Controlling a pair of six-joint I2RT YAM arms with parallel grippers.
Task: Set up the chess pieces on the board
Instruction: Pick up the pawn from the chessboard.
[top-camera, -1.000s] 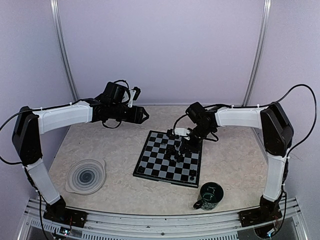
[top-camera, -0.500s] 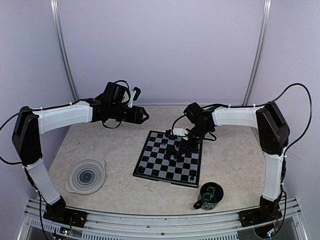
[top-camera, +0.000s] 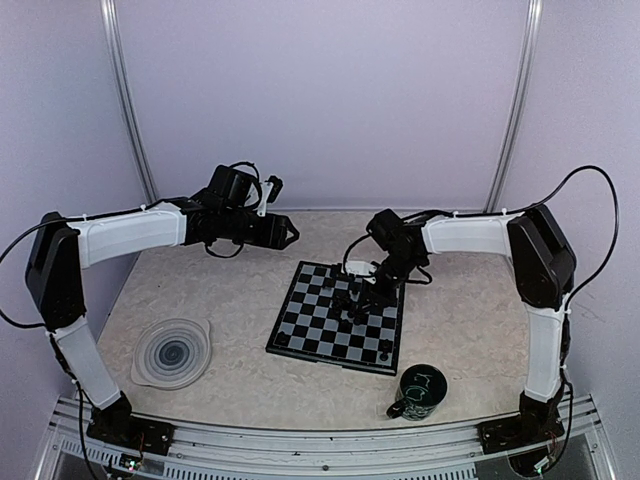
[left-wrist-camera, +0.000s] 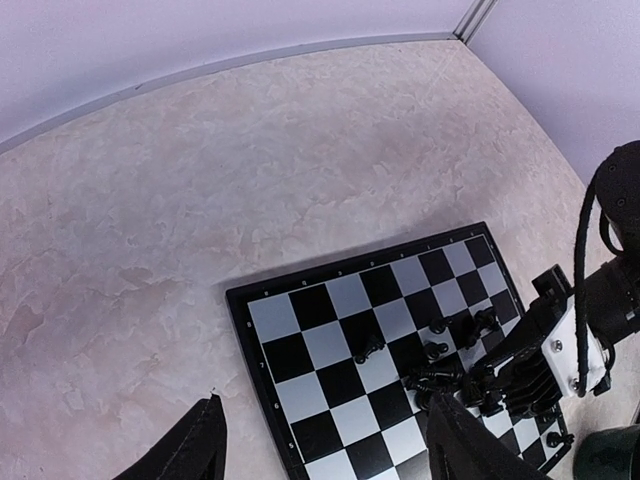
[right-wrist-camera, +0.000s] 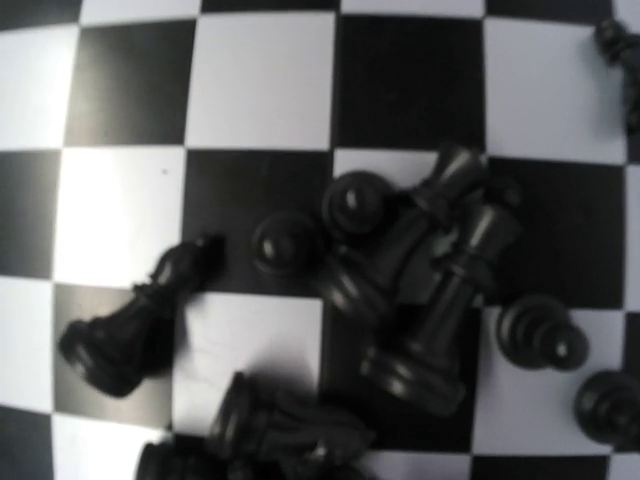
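The top external view sits high behind the arm bases, looking down over the whole counter (top-camera: 240, 290). The left wrist view slants down from the far left, at middle distance, onto the board (left-wrist-camera: 300, 315) and the right gripper (left-wrist-camera: 500, 385). The right wrist view looks straight down, very close, on a few squares and the chess pieces (right-wrist-camera: 410, 270), which all three share.

One chessboard (top-camera: 320, 325) is seen. One dark green mug (top-camera: 417, 392) is found at its 5 o'clock and one round grey spiral-patterned plate (top-camera: 172, 352) at its 8 o'clock. Two robot arms are counted: the left arm (top-camera: 130, 232) and the right arm (top-camera: 470, 235). At least nine black chess pieces (right-wrist-camera: 420, 350) are counted in the right wrist view; the full number cannot be told.
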